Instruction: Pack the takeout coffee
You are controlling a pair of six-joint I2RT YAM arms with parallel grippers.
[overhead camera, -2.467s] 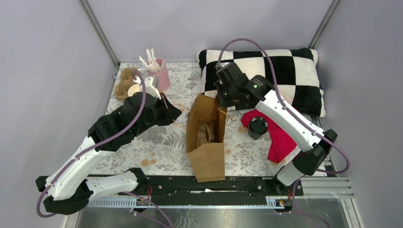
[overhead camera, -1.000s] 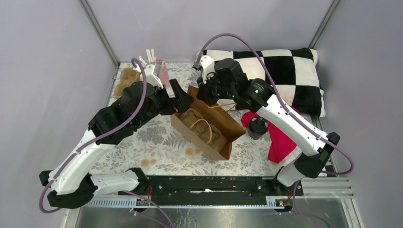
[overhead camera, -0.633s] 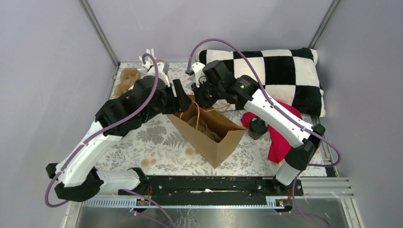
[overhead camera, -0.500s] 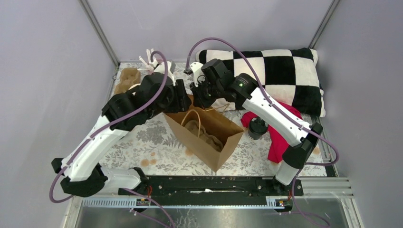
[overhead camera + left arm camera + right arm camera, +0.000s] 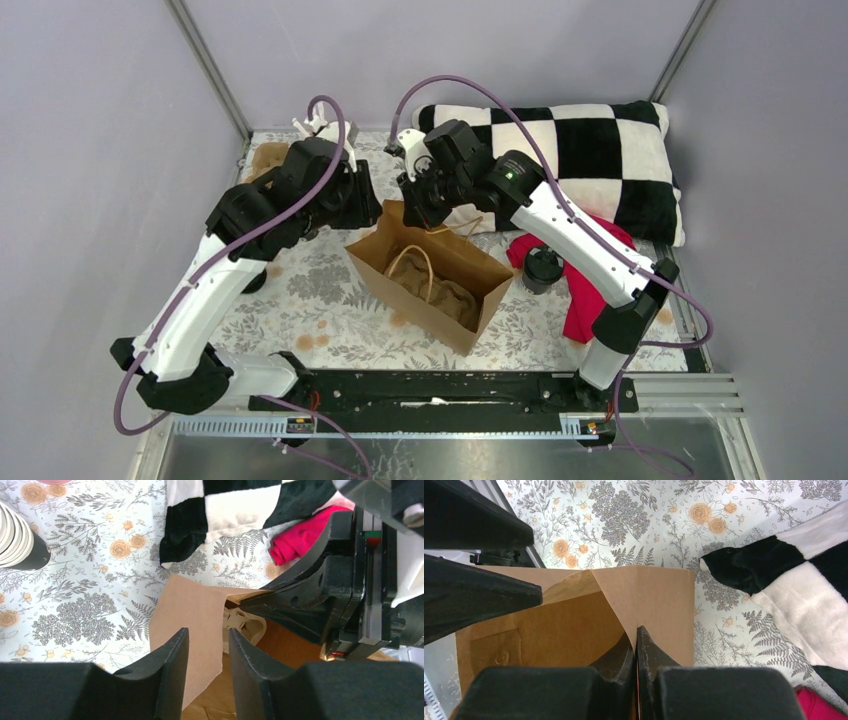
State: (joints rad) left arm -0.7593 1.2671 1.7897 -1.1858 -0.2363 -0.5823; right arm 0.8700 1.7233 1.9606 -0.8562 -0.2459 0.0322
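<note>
The takeout coffee, a small black cup with a black lid, stands on a red cloth right of the open brown paper bag. My right gripper is shut on the bag's back rim; the right wrist view shows its fingers pinching the paper edge of the bag. My left gripper hovers at the bag's back-left corner. In the left wrist view it is open, with the bag's side wall showing between its fingers. Neither gripper is near the coffee.
A black-and-white checked pillow lies at the back right. A stack of lidless cups lies on the floral table cover. Brown cup carriers and white stirrers are at the back left, partly behind my left arm.
The bag turned on the table, with its mouth still open upward. My right gripper pulled its rim left. My left gripper moved in to the bag's back-left corner.
</note>
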